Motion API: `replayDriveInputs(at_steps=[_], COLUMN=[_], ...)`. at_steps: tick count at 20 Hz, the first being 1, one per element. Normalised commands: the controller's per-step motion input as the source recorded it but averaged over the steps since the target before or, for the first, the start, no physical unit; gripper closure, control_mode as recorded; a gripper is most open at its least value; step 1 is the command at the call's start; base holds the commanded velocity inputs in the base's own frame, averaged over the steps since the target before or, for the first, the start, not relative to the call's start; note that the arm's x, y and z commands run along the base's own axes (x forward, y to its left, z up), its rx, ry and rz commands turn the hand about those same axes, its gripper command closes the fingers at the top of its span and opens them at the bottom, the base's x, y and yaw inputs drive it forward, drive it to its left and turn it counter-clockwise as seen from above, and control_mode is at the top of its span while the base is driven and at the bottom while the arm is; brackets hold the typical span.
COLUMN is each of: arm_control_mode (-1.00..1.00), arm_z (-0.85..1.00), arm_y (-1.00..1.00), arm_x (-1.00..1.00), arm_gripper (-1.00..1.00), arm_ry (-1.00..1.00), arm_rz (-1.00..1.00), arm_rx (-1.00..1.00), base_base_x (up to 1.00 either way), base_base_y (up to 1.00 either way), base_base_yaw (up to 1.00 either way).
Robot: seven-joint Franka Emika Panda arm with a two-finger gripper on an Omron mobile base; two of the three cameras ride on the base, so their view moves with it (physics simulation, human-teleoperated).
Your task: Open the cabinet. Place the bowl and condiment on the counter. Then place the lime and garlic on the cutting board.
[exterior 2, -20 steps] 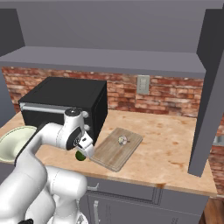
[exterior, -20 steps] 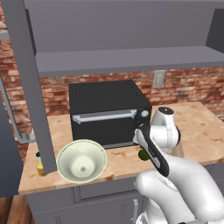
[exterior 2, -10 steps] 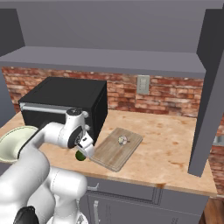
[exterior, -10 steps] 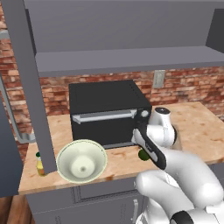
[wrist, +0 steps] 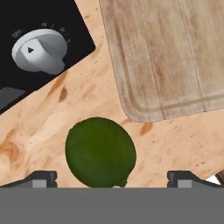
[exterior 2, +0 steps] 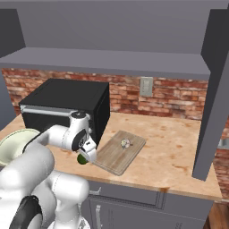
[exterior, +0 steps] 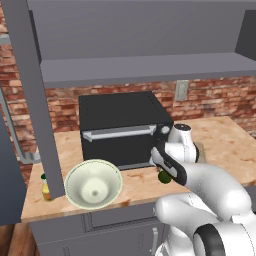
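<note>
Gripper (wrist: 112, 177) spread wide, nothing held, hovering right over lime (wrist: 100, 152); tips stand either side of it, clear gaps both ways. Lime sits on counter (wrist: 52, 131), just off board (wrist: 170, 52) corner, in front of oven (exterior: 122, 127) w/ its knob (wrist: 38, 50) close by.

Step in hand, I'd say: grab lime. Drop straight down, centre it btwn tips, close gently — round, will roll if nudged off-centre.

Room: oven face close on one side, board edge on the other; lift before moving so lime clears board rim. Board mostly bare; garlic (exterior 2: 125, 142) already mid-board, so set lime apart from it.

Counter front edge near. Bowl (exterior: 93, 183) and condiment (exterior: 45, 187) further left, out of the path. Cabinet door (exterior: 35, 95) hangs open above them.
</note>
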Motion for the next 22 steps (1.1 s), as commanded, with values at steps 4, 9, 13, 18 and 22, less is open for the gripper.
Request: replayDriveInputs(at_steps=[4,9,13,18,22], arm_control_mode=[-1.00,-1.00,-1.00,-1.00,-1.00], arm_z=[-0.24,-0.22,-0.20,-0.19,-0.21], arm_y=[0.00,0.00,0.05,0.04,0.00], arm_x=[0.04,0.02,0.03,0.04,0.01], arm_gripper=[-1.00,-1.00,-1.00,-1.00,-1.00], arm_ry=[0.02,0.02,0.01,0.00,0.00], arm_rz=[-0.03,-0.04,-0.04,-0.04,-0.04], arm_rx=[0.00,0.00,0.00,0.00,0.00], base_base_x=[0.00,0.00,0.00,0.00,0.00], base_base_y=[0.00,0.00,0.00,0.00,0.00], base_base_yaw=[0.00,0.00,0.00,0.00,0.00])
